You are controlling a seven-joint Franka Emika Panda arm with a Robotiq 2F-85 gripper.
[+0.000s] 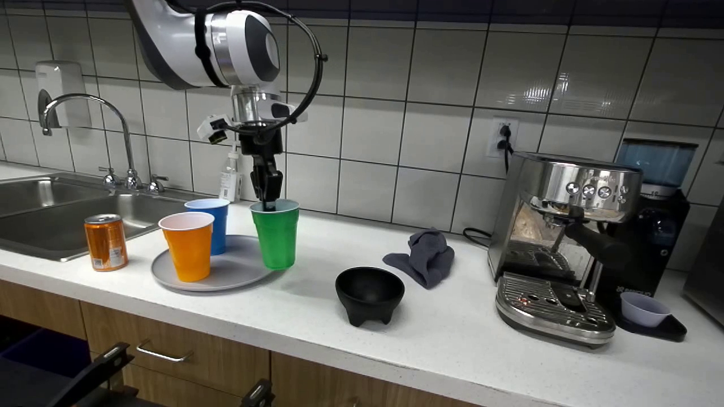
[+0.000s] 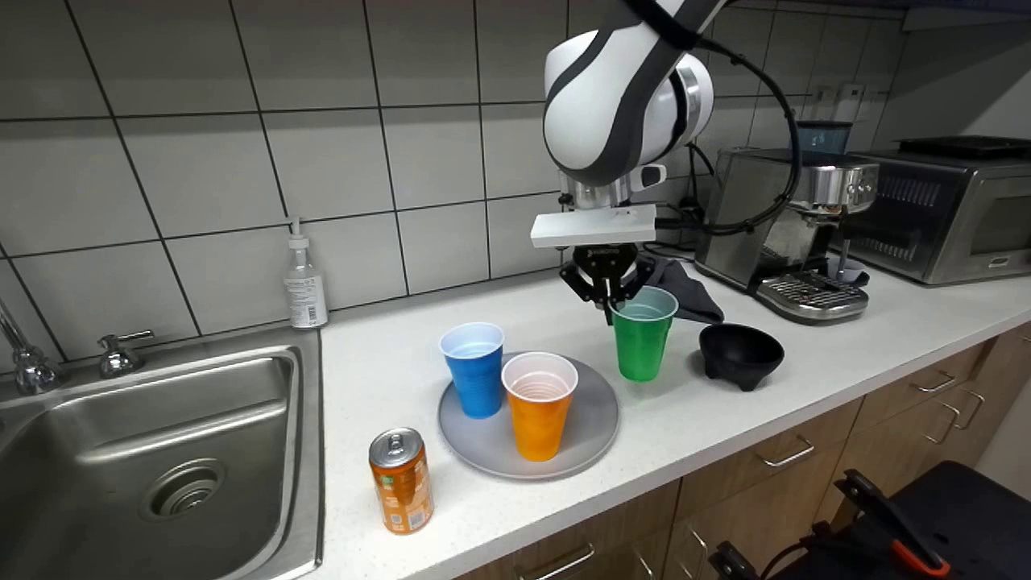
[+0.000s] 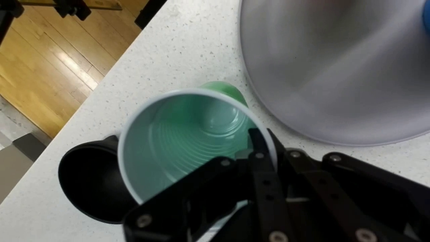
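Green cup [image 1: 277, 240] is held almost upright with its mouth up, its side pinched at the rim by the end effector [image 3: 265, 137]. In the wrist view one black finger [image 3: 257, 141] dips inside the cup while its partner lies against the outside, the two pressed together with only the thin plastic between them. The cup is over the counter [image 1: 452, 345], just beside the grey plate [image 2: 475, 445] (whether its base touches the surface, I cannot tell from these views). On that plate stand a blue cup [image 2: 475, 383] and an orange cup [image 2: 540, 423], both upright, both showing pale insides. On the green cup's far side from the plate, and near it, a black bowl [image 1: 370, 308] stands on short legs. A dark, crumpled cloth [image 1: 427, 257] lies close to the tiled wall [image 1: 373, 186], between the bowl and a steel espresso machine [image 1: 577, 178]. Next to that machine rests a small pale bowl [image 1: 645, 311], and in an exterior view a boxy steel appliance [image 2: 950, 209] stands beyond it on the same counter. At the opposite end an orange can [image 2: 403, 487] with a silver top stands upright, apart from the plate and near the sink [image 2: 308, 435]. A clear pump bottle [image 2: 306, 294] with a white label is set at the sink's back corner, just before the wall.
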